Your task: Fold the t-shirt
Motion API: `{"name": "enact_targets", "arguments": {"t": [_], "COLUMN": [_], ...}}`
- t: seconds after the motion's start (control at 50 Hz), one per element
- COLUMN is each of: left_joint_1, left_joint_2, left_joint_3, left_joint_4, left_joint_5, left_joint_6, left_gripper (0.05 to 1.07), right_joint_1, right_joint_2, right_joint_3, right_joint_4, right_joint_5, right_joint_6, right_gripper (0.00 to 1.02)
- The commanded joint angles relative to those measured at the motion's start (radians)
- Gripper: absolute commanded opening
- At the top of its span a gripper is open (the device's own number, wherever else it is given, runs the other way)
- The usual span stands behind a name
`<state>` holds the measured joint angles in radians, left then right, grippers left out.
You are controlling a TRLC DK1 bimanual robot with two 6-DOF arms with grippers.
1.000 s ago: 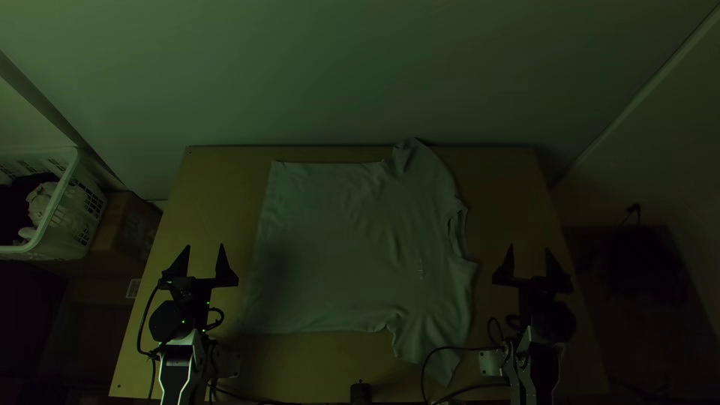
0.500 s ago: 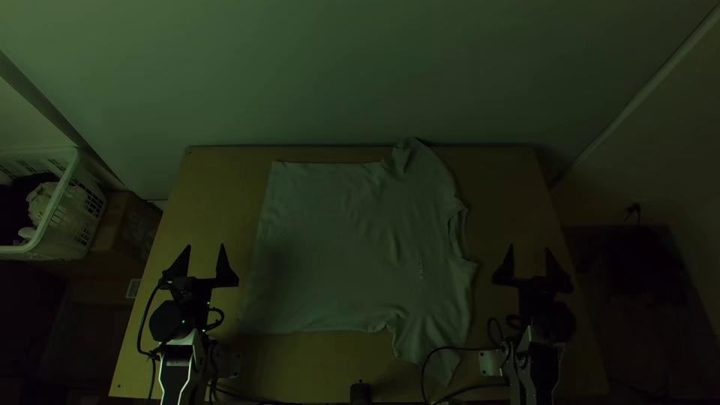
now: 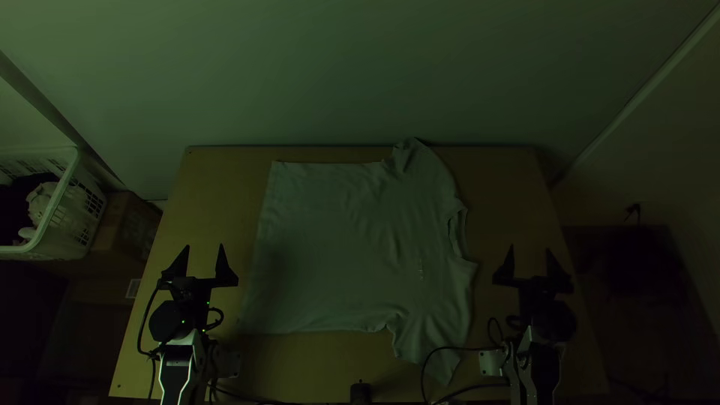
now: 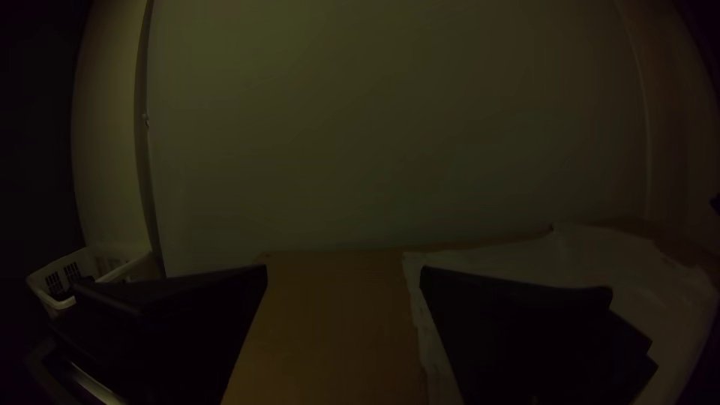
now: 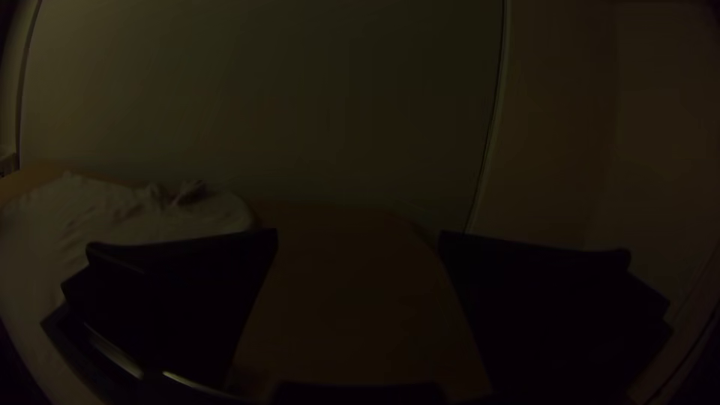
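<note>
A light t-shirt [image 3: 337, 247] lies spread over the middle of the table, its hem toward the left, its collar and sleeves toward the right; the far sleeve is slightly bunched. Left of the hem stands my left gripper [image 3: 204, 247], open and holding nothing. My right gripper [image 3: 532, 250] is likewise open and empty, to the right of the collar. In the left wrist view, the left gripper [image 4: 343, 271] has its fingers wide apart, with the shirt [image 4: 510, 259] beyond one of them. The right wrist view has the right gripper [image 5: 358, 234] and part of the shirt [image 5: 112, 217].
The wooden table [image 3: 217, 172] has bare strips on both sides of the shirt. A white basket [image 3: 71, 187] with cloth items stands off the table's left side, beside a cardboard box [image 3: 124, 229]. Cables [image 3: 469, 348] run near the right arm and the near sleeve.
</note>
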<state>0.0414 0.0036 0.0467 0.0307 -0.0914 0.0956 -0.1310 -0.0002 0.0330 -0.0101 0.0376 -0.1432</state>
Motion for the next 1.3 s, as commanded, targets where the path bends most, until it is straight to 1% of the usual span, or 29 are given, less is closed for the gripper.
{"name": "enact_targets", "arguments": {"t": [0.0, 0.1, 0.26, 0.4, 0.54, 0.72, 0.94, 1.02, 1.28], "left_joint_1": [0.006, 0.006, 0.005, 0.006, 0.012, 0.012, 0.011, 0.008, -0.003], "left_joint_2": [-0.002, 0.003, 0.081, 0.257, 0.444, 0.621, 0.796, 0.854, 1.052], "left_joint_3": [-0.015, 0.012, 0.076, 0.185, 0.331, 0.509, 0.713, 0.782, 1.004], "left_joint_4": [-0.008, 0.002, 0.035, 0.080, 0.080, 0.081, 0.066, 0.061, -0.011], "left_joint_5": [-0.013, -0.013, -0.013, -0.013, -0.013, -0.013, -0.011, -0.010, -0.008], "left_joint_6": [0.027, 0.035, 0.047, 0.047, 0.039, 0.035, 0.030, 0.030, 0.016], "left_gripper": [1.03, 1.03, 1.03, 1.03, 1.03, 1.03, 1.03, 1.03, 1.03], "right_joint_1": [0.007, 0.013, 0.011, 0.013, 0.016, 0.019, 0.021, 0.034, 0.110], "right_joint_2": [0.006, 0.057, 0.186, 0.287, 0.396, 0.545, 0.744, 0.806, 1.033], "right_joint_3": [0.048, 0.090, 0.162, 0.246, 0.347, 0.482, 0.666, 0.723, 0.952], "right_joint_4": [-0.005, 0.013, 0.090, 0.124, 0.145, 0.170, 0.147, 0.131, -0.019], "right_joint_5": [0.008, 0.008, 0.010, 0.010, 0.010, 0.010, 0.010, 0.010, 0.016], "right_joint_6": [-0.019, -0.019, -0.019, -0.018, -0.016, -0.022, -0.022, -0.022, -0.018], "right_gripper": [0.98, 0.98, 0.98, 0.98, 0.98, 0.98, 0.98, 0.98, 0.98]}}
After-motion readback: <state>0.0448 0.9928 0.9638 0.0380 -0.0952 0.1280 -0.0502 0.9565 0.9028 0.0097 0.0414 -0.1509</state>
